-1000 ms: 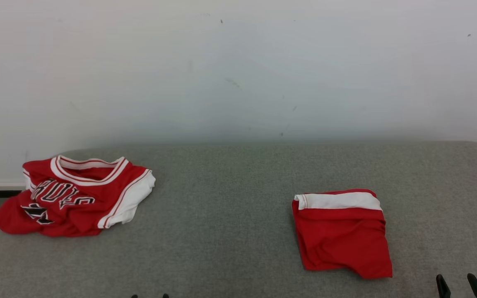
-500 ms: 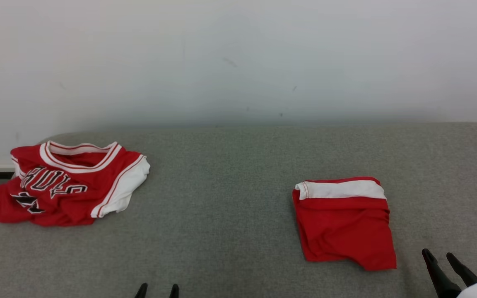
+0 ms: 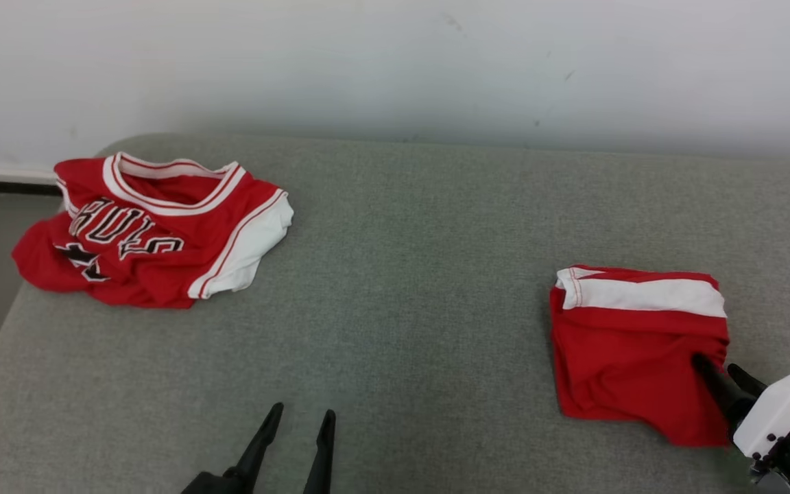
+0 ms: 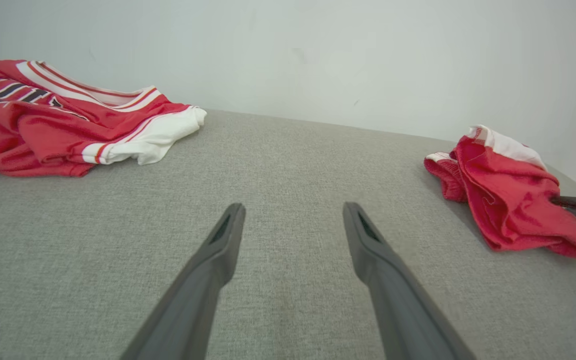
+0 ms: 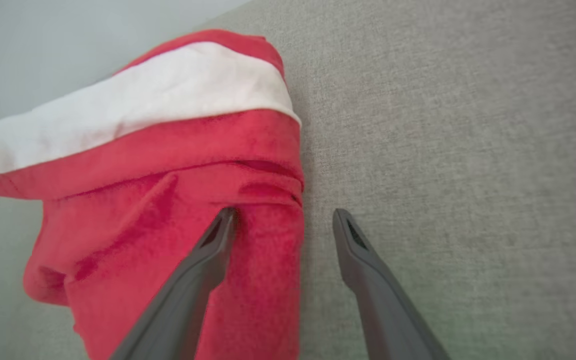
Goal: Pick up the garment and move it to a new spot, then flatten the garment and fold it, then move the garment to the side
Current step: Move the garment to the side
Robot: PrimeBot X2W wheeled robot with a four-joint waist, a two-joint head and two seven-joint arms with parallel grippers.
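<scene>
On the grey surface, "BUL"-lettered red jersey left, folded garment right

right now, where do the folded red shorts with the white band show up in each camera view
head view: shorts lie lower right on the grey pad.
left wrist view: shorts at the right edge, bunched up.
right wrist view: shorts across the left and centre, white band uppermost.
shared landmark: the open right gripper, one finger over the shorts' edge, the other over the pad.
</scene>
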